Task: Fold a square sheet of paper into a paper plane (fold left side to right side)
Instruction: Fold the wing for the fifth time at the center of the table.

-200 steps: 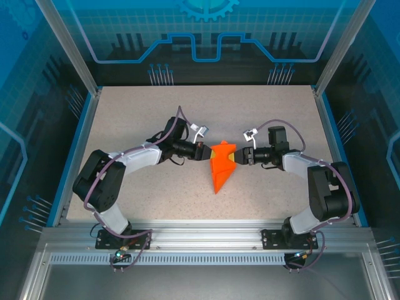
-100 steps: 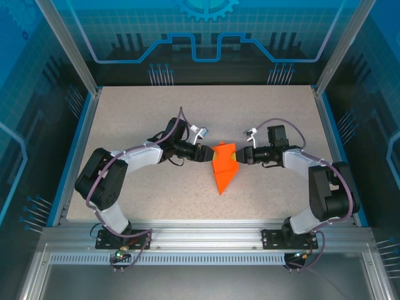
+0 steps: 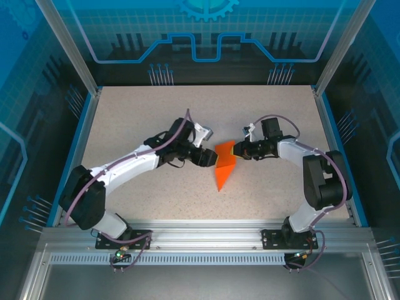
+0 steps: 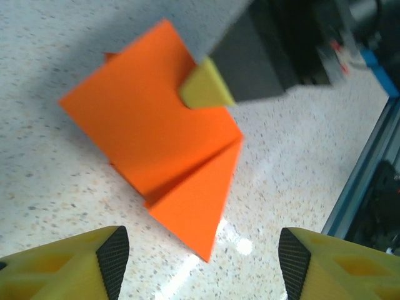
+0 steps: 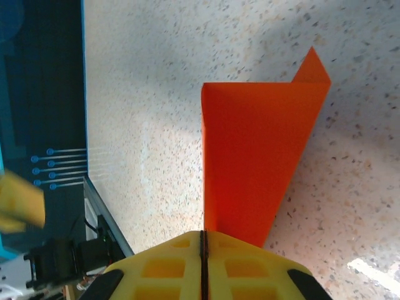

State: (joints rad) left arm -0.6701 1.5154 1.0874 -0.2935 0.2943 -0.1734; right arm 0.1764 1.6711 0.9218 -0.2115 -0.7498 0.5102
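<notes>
The orange sheet of paper [image 3: 223, 167] is folded into a pointed shape at the middle of the table, its tip toward the near edge. My right gripper [image 3: 237, 151] is shut on its upper right edge; in the right wrist view the paper [image 5: 256, 156] rises from between the closed yellow fingers [image 5: 202, 240]. My left gripper [image 3: 207, 159] stands open just left of the paper, not touching it. In the left wrist view the paper [image 4: 150, 131] lies beyond my open left gripper [image 4: 203, 256], with the right gripper's yellow fingertip [image 4: 206, 92] pinching its far edge.
The speckled tabletop [image 3: 137, 119] is bare around the paper. A blue rail [image 3: 329, 137] borders the right side and another the left [image 3: 78, 144]. The aluminium frame [image 3: 200, 236] runs along the near edge by the arm bases.
My left gripper opened and let go of the paper, and its arm stretched further right. My right gripper closed on the paper's right edge. The paper now looks narrower from above.
</notes>
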